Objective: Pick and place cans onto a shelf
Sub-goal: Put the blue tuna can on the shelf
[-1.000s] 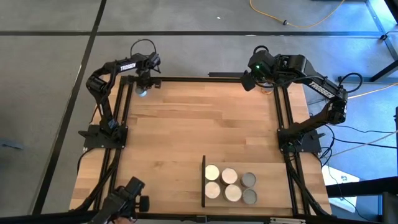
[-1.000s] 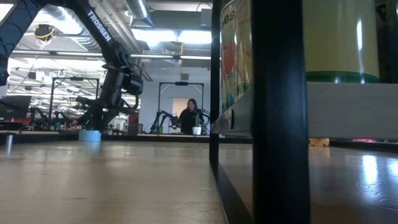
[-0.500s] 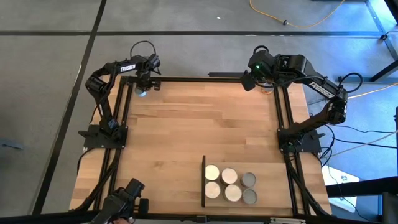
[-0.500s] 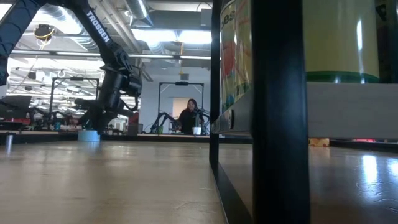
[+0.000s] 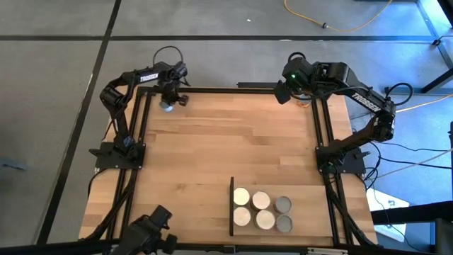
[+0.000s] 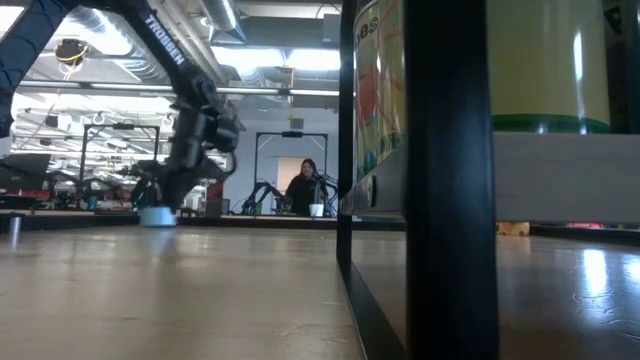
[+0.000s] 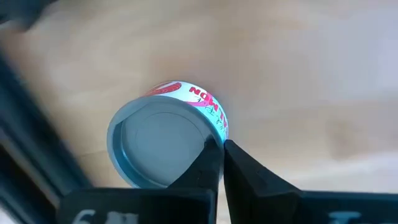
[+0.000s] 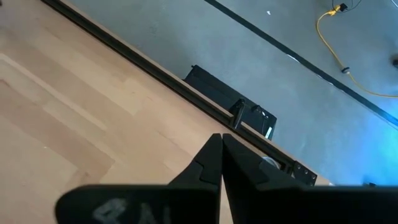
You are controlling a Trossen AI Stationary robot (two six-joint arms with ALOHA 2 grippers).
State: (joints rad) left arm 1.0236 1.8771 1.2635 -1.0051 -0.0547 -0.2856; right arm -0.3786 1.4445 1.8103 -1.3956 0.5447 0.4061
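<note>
A grey-topped can with a red-and-white label stands on its base on the table at the far left corner, and shows in the low view. My left gripper is shut at its rim, above it. My right gripper is shut and empty above the far right corner. The shelf, with its black upright edge, lies at the near right. It carries several cans, cream-topped and grey-topped. My left gripper's shut fingertips meet the can at its top rim, coming from above at a slant. The can stands upright on the table. I cannot tell whether the tips pinch the rim or only press against it.
The black frame rails run along the table's left, far and right edges. The middle of the tabletop is bare wood. A dark object sits at the near left edge. In the low view the shelf's upright fills the near right.
My left gripper has gone a little toward the table's right edge and has closed. The grey-topped can has slid along the table with it, still upright. The dark object at the near left edge has shifted.
</note>
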